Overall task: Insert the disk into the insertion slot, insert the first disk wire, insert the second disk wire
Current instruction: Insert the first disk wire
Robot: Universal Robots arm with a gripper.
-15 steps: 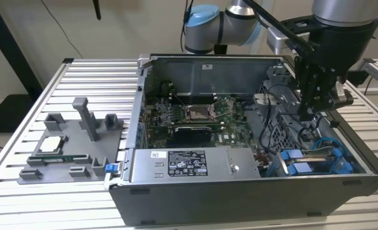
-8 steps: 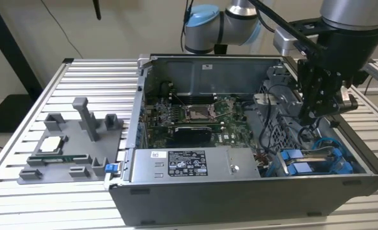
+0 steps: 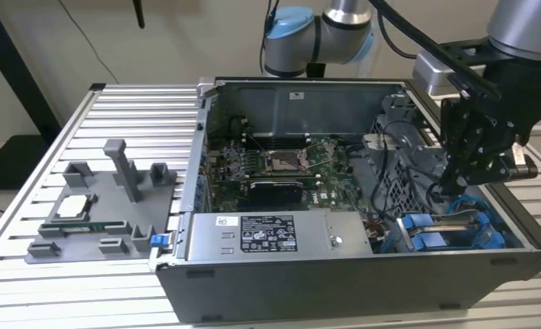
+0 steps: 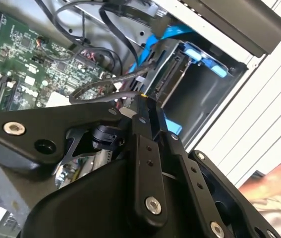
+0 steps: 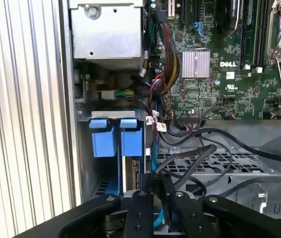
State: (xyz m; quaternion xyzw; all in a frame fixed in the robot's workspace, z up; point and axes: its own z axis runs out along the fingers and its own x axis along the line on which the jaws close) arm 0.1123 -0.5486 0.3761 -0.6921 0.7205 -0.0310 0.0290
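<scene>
The disk (image 5: 131, 174) sits edge-on in the insertion slot (image 5: 96, 173), under two blue carrier tabs (image 5: 115, 141). In the second wrist view the disk's connector end (image 4: 167, 74) faces my gripper (image 4: 144, 101), with the slot's grey wall (image 4: 204, 96) behind it. My gripper (image 5: 161, 187) hangs just in front of the disk's end, its fingers drawn together on the end of a black disk wire (image 5: 195, 157). A second black wire (image 4: 98, 89) loops beside it. In the exterior view my gripper (image 3: 453, 186) is low inside the case at the exterior view's right, just above the slot (image 3: 439, 236).
The open computer case (image 3: 343, 281) lies on a slatted metal table (image 3: 133, 110). Inside are the motherboard (image 3: 280, 164), a silver power-supply box (image 3: 270, 236) and loose cables (image 3: 393, 171). A grey fixture (image 3: 105, 205) stands at the exterior view's left. A person's hand (image 4: 279, 181) rests outside the case.
</scene>
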